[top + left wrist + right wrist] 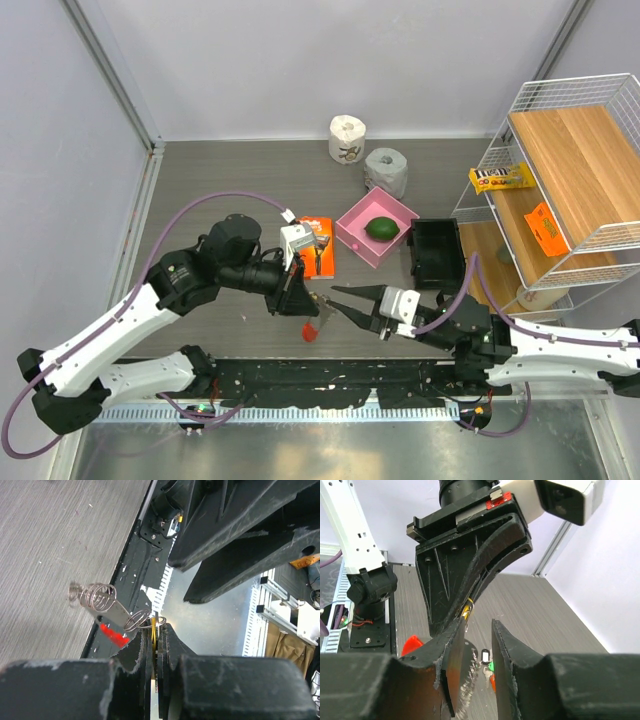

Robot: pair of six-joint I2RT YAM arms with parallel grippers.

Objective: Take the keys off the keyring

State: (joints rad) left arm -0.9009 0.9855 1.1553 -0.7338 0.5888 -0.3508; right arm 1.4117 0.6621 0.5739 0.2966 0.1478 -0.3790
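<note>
**Reference: the orange box (318, 250).** On the box's near side my left gripper (156, 629) is clamped tight on a yellow tag (466, 611). From the tag a flat metal strip (112, 611) and several wire rings (95, 595) stick out sideways, clear of the table (220, 180). My right gripper (335, 300) faces it from the box's near-right. Its fingers (455, 655) are parted with nothing between them, and its tips are just beside the left gripper. The red keyring (310, 330) hangs in the air from the end of the metal strip, below both grippers; its outline is too blurred for me to trace. Through the gap between the right fingers I see keys (486, 657) on the table, one with a black-and-white tag and one with a green tag (490, 666). Whether they touch the keyring I cannot tell. A pink tray (352, 215) holding a green fruit (381, 229) stands just right of the box.
</note>
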